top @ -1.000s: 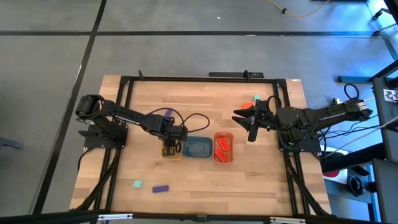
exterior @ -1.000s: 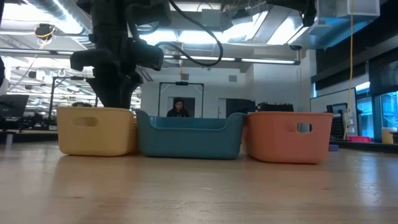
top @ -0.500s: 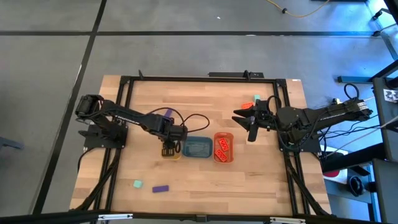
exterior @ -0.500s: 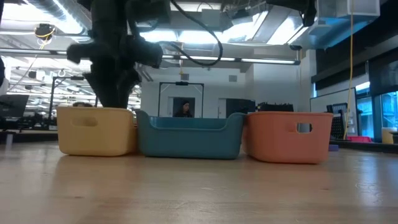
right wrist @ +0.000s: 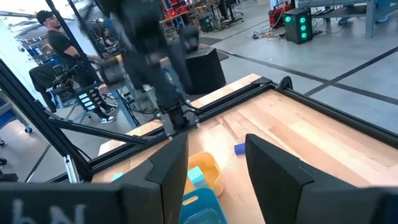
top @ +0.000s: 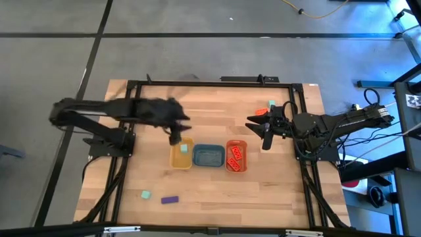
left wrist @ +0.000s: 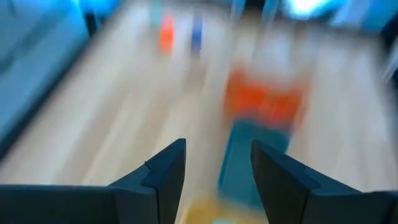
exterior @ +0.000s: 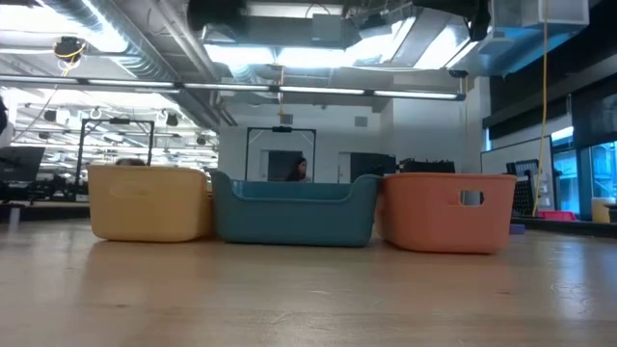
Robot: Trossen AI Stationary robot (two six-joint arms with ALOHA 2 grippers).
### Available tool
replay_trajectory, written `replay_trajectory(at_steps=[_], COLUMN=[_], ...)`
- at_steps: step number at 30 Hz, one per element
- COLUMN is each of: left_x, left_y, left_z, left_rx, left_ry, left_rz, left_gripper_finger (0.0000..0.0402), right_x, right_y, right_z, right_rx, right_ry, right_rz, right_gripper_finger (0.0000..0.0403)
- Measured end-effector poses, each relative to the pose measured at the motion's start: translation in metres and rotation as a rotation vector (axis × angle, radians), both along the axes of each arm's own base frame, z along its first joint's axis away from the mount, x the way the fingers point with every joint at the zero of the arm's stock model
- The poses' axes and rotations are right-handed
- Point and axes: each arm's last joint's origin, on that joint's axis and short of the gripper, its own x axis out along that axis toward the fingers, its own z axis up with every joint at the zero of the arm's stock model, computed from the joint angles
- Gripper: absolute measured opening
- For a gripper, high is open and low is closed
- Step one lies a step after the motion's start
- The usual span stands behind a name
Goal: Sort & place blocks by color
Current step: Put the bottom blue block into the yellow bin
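Three trays sit mid-table, yellow tray holding one mint cube, orange tray the orange-red bricks, while the left gripper, fingers parted and empty, hangs at the yellow tray's 12 o'clock, right gripper waiting open at 3 o'clock, mint and purple blocks unsorted near 7 o'clock

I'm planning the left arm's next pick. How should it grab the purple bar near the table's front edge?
Grip the purple bar across its short width, at mid-length, coming straight down. It lies flat with bare wood around it. The mint-green cube sits beside it but apart, so the left gripper, now open, should have room.
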Motion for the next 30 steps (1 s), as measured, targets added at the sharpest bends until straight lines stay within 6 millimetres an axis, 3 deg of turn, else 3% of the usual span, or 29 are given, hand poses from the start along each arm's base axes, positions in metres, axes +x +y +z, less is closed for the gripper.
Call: replay_trajectory(at_steps=[4,7,11,18,22,30], left_x=[-0.028,-0.041,-0.047,-0.043,-0.042,-0.042], left_y=[0.0,-0.002,-0.008,-0.017,-0.017,-0.016], left_z=[0.032,0.039,0.026,-0.021,-0.03,-0.031], left_rx=[0.004,-0.002,-0.024,-0.1,-0.094,-0.047], left_ry=[-0.309,-0.467,-0.626,-0.77,-0.749,-0.741], left_rz=[0.02,0.01,-0.033,-0.098,-0.085,-0.087], left_gripper_finger=[0.0169,0.0168,0.0168,0.0168,0.0168,0.0168], right_x=[0.0,0.0,0.0,0.0,0.0,0.0], right_y=[0.0,0.0,0.0,0.0,0.0,0.0], right_z=[0.0,0.0,0.0,0.001,0.001,0.002], right_rx=[-0.003,-0.035,-0.08,-0.164,-0.172,-0.172], right_ry=[-0.001,0.007,0.017,0.032,0.031,0.029], right_rz=[0.0,0.004,0.01,0.023,0.023,0.023], right_gripper_finger=[0.0163,0.0163,0.0163,0.0163,0.0163,0.0163])
